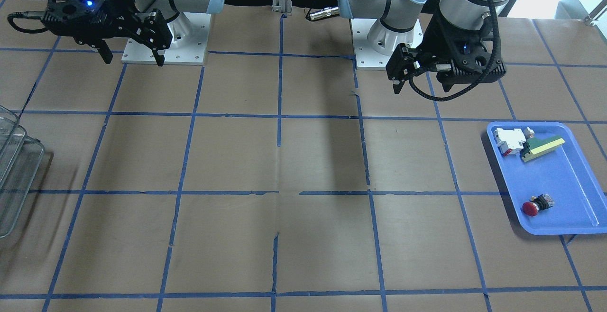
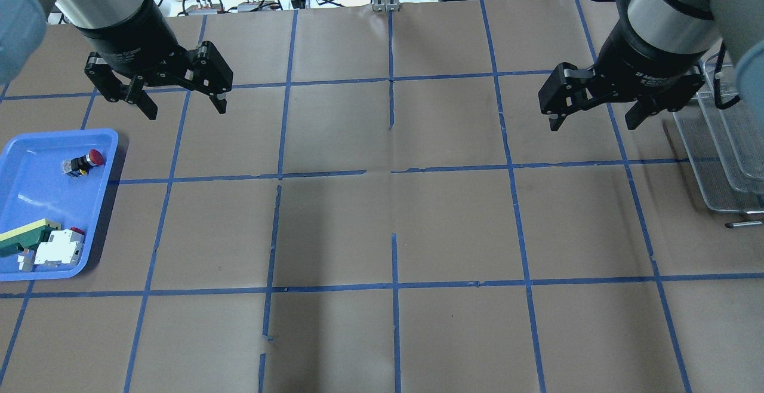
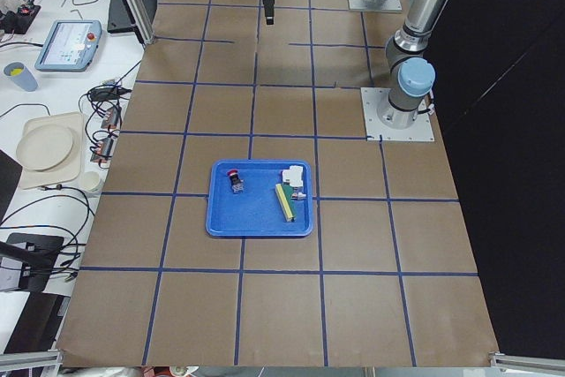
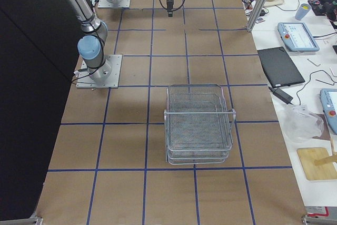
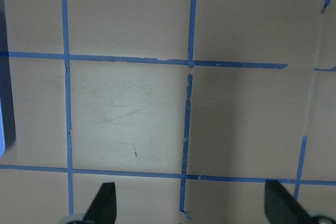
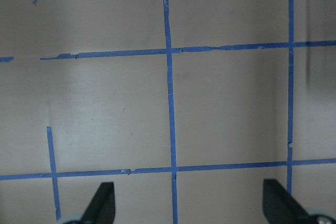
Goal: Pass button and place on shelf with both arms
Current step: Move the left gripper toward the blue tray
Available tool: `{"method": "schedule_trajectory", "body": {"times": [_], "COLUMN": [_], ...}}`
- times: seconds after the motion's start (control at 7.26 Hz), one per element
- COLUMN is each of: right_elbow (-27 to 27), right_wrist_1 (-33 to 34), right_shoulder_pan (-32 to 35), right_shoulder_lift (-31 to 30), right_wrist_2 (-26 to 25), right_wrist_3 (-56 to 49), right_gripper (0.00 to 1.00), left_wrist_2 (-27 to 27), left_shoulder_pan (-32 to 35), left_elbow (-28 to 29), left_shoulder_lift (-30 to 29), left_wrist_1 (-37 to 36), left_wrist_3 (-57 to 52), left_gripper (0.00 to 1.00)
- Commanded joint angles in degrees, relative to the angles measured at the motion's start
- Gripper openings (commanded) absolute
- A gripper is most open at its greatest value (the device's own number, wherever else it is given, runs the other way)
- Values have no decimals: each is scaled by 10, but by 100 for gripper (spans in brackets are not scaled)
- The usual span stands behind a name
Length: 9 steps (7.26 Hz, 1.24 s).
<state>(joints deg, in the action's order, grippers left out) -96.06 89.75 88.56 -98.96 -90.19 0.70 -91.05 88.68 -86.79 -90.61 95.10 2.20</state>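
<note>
The red-capped button (image 1: 536, 205) lies on its side in the blue tray (image 1: 564, 184), also seen in the overhead view (image 2: 83, 162) and the left side view (image 3: 234, 180). The wire-mesh shelf (image 2: 725, 154) stands at the opposite end of the table, cut off in the front view (image 1: 14, 174) and whole in the right side view (image 4: 199, 125). My left gripper (image 2: 185, 109) hovers open and empty above the table beside the tray's far end; its wrist view (image 5: 191, 205) shows bare paper. My right gripper (image 2: 594, 124) hovers open and empty next to the shelf.
A white-and-red block (image 1: 510, 140) and a green-and-yellow wedge (image 1: 543, 147) lie at the tray's other end. The arm bases (image 1: 166, 41) stand at the table's robot side. The table is brown paper with a blue tape grid. Tablets and cables lie beyond its far edge.
</note>
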Motion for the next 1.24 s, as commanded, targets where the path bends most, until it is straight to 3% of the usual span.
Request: {"method": "schedule_trajectory", "body": {"times": [0.0, 1.1], "right_elbow": [1, 0], "right_wrist_1": [2, 3], "right_shoulder_pan": [0, -1], "right_shoulder_lift": [0, 2], "right_wrist_2": [1, -1], "right_wrist_3": [0, -3], "right_gripper": [100, 100], "left_wrist_2": [1, 1], "left_shoulder_pan": [0, -10], "left_elbow": [0, -4], "left_shoulder_lift": [2, 3], "left_wrist_1": [0, -6], "left_wrist_3": [0, -53], "left_gripper": [100, 100]}}
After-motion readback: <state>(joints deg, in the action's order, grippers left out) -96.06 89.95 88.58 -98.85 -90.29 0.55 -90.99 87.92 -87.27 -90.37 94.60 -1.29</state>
